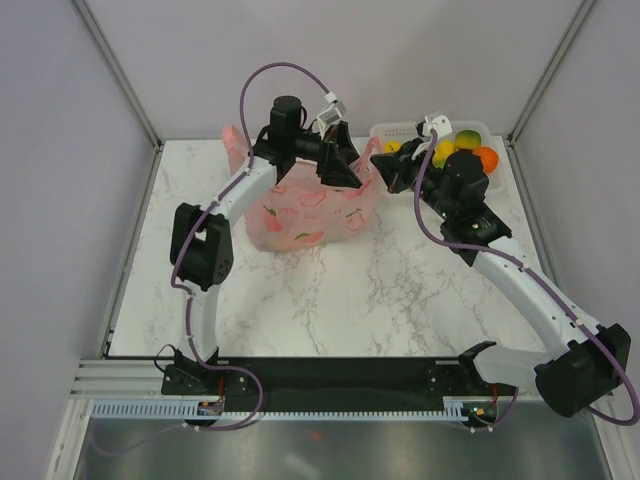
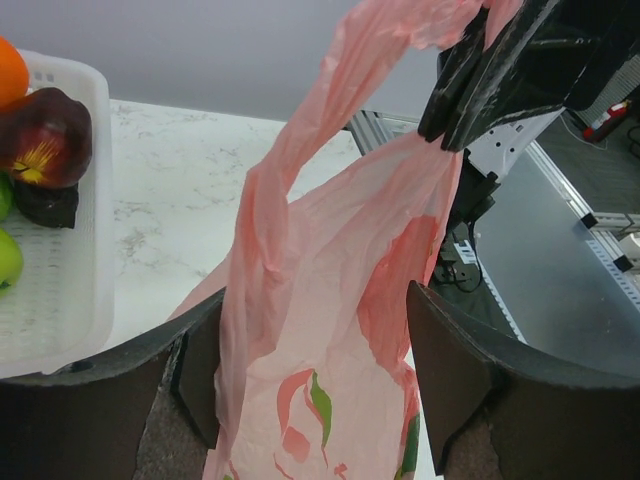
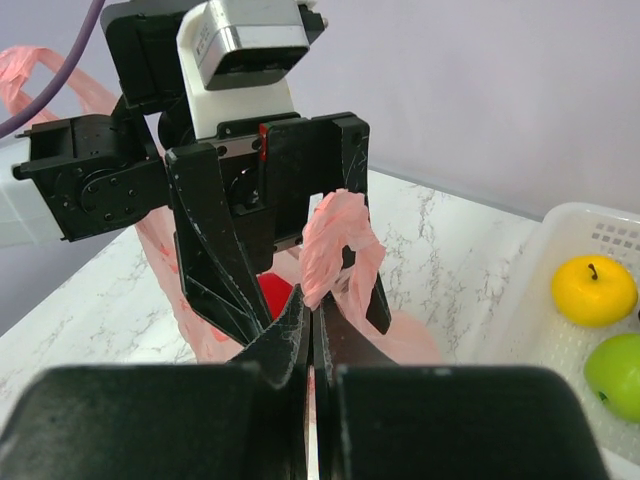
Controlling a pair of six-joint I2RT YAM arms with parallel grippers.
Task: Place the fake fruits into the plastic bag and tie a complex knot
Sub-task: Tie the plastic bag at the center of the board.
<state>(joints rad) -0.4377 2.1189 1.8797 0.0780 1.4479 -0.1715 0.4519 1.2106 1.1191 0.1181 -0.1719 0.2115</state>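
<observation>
The pink plastic bag (image 1: 305, 212) stands on the marble table, with a red fruit (image 3: 275, 295) visible inside it. My right gripper (image 3: 312, 310) is shut on a twisted handle (image 3: 335, 235) of the bag and holds it up; in the left wrist view the same gripper (image 2: 455, 125) pinches the stretched handle. My left gripper (image 2: 315, 330) is open, its fingers (image 3: 210, 240) straddling the bag's upper side without pinching it. More fake fruits lie in the white basket (image 1: 478, 130): yellow (image 3: 593, 290), green (image 3: 615, 375), orange (image 2: 10, 70) and dark purple (image 2: 45, 135). No knot shows.
The white lattice basket (image 2: 70, 300) sits at the table's back right corner, close to the right arm (image 1: 520, 275). The left arm (image 1: 215, 235) arches over the table's left side. Grey walls enclose the table on three sides.
</observation>
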